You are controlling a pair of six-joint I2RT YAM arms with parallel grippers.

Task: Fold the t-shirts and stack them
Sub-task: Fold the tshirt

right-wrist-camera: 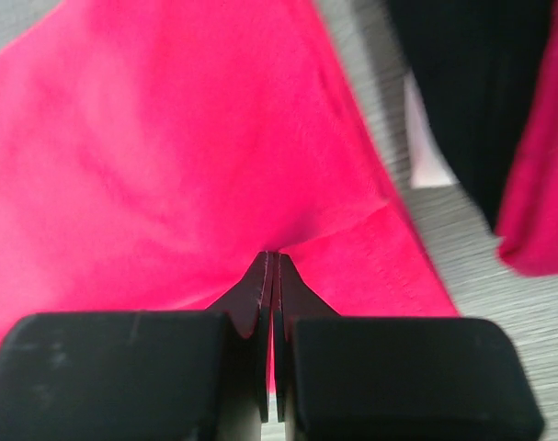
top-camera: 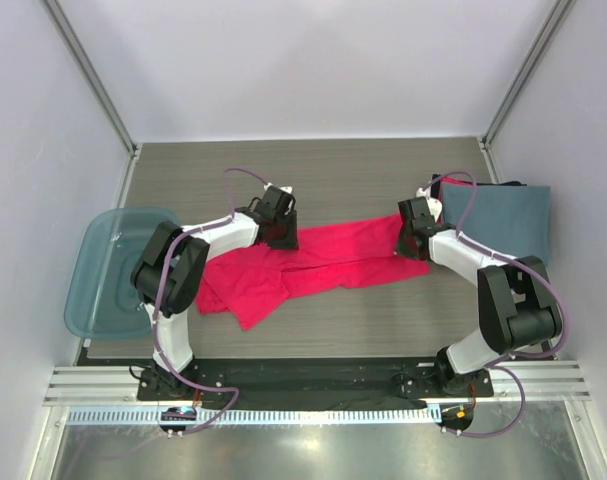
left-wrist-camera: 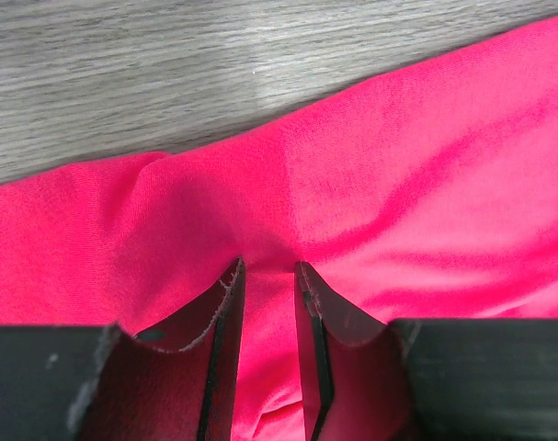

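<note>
The bright pink-red t-shirt [top-camera: 323, 262] lies stretched in a band across the table's middle, with a crumpled heap at its left end. My left gripper [top-camera: 280, 236] is down on its back left part. In the left wrist view the jaws [left-wrist-camera: 267, 266] stand narrowly apart with a fold of pink cloth [left-wrist-camera: 398, 165] loose between them. My right gripper [top-camera: 411, 238] is shut on the shirt's right end. The right wrist view shows the jaws [right-wrist-camera: 272, 255] closed tight on cloth [right-wrist-camera: 168, 138] beside a stitched hem. The slate blue-grey t-shirt [top-camera: 508, 220] lies folded at the back right.
A translucent blue bin [top-camera: 108, 270] sits at the table's left edge. In the right wrist view a black folded edge [right-wrist-camera: 481, 92] and a red one [right-wrist-camera: 540, 184] lie just beyond the gripper, on the grey wood table [top-camera: 363, 170]. White walls enclose the table.
</note>
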